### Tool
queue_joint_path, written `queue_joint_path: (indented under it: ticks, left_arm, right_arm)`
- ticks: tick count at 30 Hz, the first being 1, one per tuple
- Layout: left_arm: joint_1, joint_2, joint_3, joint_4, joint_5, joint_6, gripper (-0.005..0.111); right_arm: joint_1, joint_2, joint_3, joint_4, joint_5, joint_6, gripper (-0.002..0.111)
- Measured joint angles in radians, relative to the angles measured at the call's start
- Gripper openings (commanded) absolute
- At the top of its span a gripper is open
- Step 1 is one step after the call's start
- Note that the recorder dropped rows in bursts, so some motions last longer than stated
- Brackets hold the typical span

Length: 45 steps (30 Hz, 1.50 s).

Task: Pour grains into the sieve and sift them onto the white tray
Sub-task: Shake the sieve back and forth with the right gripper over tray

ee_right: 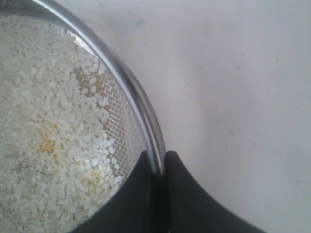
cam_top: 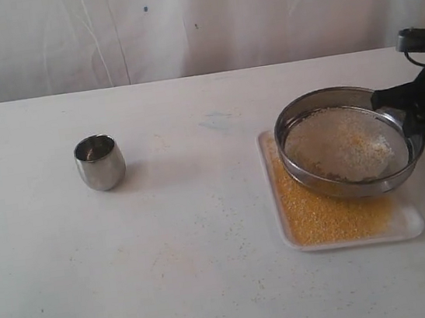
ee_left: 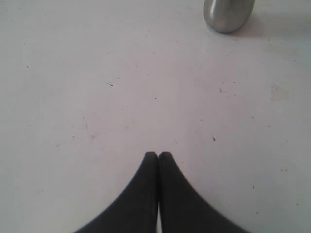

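The steel sieve (cam_top: 321, 182) hangs tilted above the white tray (cam_top: 411, 225) at the right of the exterior view, its rim (ee_right: 138, 99) pinched by my right gripper (ee_right: 158, 156), which is shut on it. Pale whitish grains (ee_right: 43, 145) cover the mesh, with a few yellow specks. Fine yellow grains (cam_top: 322, 215) lie spread on the tray under the sieve. My left gripper (ee_left: 158, 155) is shut on nothing, low over bare table; it does not show in the exterior view.
A small rounded steel cup (cam_top: 100, 162) stands upright at the left of the white table (cam_top: 211, 269), also at the edge of the left wrist view as the cup (ee_left: 227, 14). A white curtain (cam_top: 179, 22) hangs behind.
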<state>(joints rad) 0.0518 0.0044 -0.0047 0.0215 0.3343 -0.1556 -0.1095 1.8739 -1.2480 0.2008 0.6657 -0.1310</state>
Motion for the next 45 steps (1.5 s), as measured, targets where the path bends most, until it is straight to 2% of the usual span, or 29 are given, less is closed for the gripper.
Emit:
queue_joint_path:
  ticks: [3, 7, 10, 14, 15, 20, 26, 31, 36, 38, 41, 43, 45]
  left_arm:
    - [0.0, 0.0, 0.0, 0.0, 0.0, 0.0, 0.0]
    - [0.0, 0.0, 0.0, 0.0, 0.0, 0.0, 0.0]
    - [0.0, 0.0, 0.0, 0.0, 0.0, 0.0, 0.0]
    - [0.0, 0.0, 0.0, 0.0, 0.0, 0.0, 0.0]
    - [0.0, 0.0, 0.0, 0.0, 0.0, 0.0, 0.0]
    - [0.0, 0.0, 0.0, 0.0, 0.0, 0.0, 0.0]
    - [0.0, 0.0, 0.0, 0.0, 0.0, 0.0, 0.0]
    - [0.0, 0.0, 0.0, 0.0, 0.0, 0.0, 0.0]
    - [0.0, 0.0, 0.0, 0.0, 0.0, 0.0, 0.0]
    - [0.0, 0.0, 0.0, 0.0, 0.0, 0.0, 0.0]
    - [0.0, 0.0, 0.0, 0.0, 0.0, 0.0, 0.0]
    - [0.0, 0.0, 0.0, 0.0, 0.0, 0.0, 0.0]
    - [0.0, 0.0, 0.0, 0.0, 0.0, 0.0, 0.0]
  right_arm:
    - [0.007, -0.056, 0.07, 0.013, -0.037, 0.0, 0.0]
    - [0.01, -0.064, 0.019, 0.031, -0.025, -0.002, 0.0]
    - [0.005, -0.043, -0.067, 0.033, 0.143, 0.0, 0.0]
    - [0.002, -0.04, -0.084, 0.026, 0.34, -0.024, 0.0]
    - [0.002, -0.04, -0.084, 0.024, 0.336, -0.029, 0.0]
    - [0.002, -0.036, -0.097, 0.034, 0.097, -0.007, 0.0]
    - [0.001, -0.044, -0.091, 0.047, 0.308, -0.031, 0.0]
    - [0.003, -0.042, -0.086, 0.046, 0.124, -0.011, 0.0]
    - [0.001, -0.045, -0.071, 0.052, 0.281, -0.017, 0.0]
    - [0.011, -0.04, -0.057, 0.044, 0.247, -0.04, 0.0]
    - [0.011, -0.034, -0.057, 0.047, 0.097, 0.001, 0.0]
    - [0.011, -0.033, -0.064, 0.052, 0.094, 0.028, 0.0]
    - [0.009, -0.033, -0.059, 0.052, 0.177, 0.03, 0.0]
